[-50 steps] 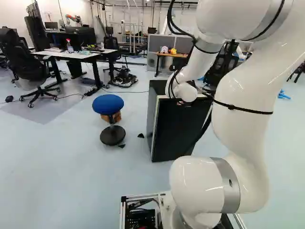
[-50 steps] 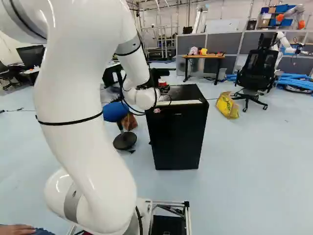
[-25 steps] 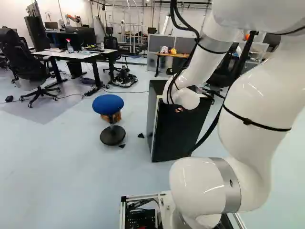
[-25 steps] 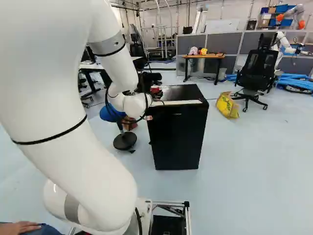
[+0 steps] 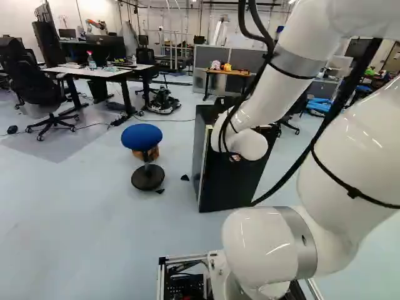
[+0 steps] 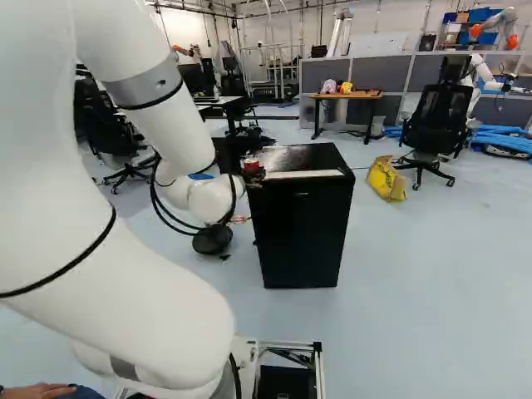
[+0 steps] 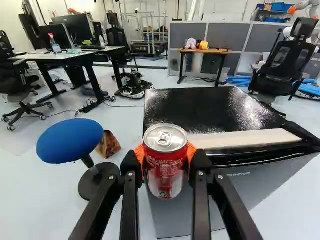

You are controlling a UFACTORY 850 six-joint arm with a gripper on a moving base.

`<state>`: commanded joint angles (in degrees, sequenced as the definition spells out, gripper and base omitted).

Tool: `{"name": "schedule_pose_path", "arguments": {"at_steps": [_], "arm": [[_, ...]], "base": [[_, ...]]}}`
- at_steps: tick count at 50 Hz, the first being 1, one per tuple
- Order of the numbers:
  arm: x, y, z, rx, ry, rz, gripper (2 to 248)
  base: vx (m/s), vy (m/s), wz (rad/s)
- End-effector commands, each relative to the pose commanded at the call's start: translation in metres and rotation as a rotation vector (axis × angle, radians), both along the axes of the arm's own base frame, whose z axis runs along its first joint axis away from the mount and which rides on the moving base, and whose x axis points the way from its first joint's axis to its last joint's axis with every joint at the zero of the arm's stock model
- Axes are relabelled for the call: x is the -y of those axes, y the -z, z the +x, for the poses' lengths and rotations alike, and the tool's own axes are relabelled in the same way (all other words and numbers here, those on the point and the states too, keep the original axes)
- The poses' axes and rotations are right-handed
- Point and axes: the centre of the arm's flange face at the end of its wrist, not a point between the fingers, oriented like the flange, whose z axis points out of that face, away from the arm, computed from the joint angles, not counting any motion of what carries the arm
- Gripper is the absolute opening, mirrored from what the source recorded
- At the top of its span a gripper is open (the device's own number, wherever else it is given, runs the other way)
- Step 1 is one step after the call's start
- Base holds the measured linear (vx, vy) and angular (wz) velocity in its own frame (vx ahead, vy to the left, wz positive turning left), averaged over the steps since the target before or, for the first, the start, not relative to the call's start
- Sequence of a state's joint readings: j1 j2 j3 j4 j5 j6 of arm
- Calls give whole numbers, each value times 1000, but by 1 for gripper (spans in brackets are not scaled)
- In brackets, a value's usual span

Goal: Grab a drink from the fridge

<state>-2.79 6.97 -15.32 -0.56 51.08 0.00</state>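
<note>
Can (image 7: 165, 165) (red, upright) between 2 pads (image 7: 191, 152)

The can (image 7: 162, 162) is red with a silver lid, the pads (image 7: 191, 151) orange. The fridge (image 6: 303, 233) is black (bar one cream strip), the stool seat (image 5: 142, 136) blue, the arm (image 5: 269, 94) white with black bands.

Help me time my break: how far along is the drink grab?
Nearly done, it seems: the red can is outside the fridge. In hand: the claw is shut on it, holding it upright. Left: perhaps only carrying it away from the fridge.
</note>
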Motion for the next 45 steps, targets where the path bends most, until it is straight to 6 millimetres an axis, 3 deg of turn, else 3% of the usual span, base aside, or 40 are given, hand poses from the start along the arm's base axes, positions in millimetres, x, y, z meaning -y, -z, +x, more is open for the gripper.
{"name": "schedule_pose_path", "arguments": {"at_steps": [22, 45], "arm": [[-11, 13, -43, -26, -25, 3, 100], [-15, 21, -66, -40, -38, 4, 100]], "base": [[0, 0, 0], [0, 0, 0]]}}
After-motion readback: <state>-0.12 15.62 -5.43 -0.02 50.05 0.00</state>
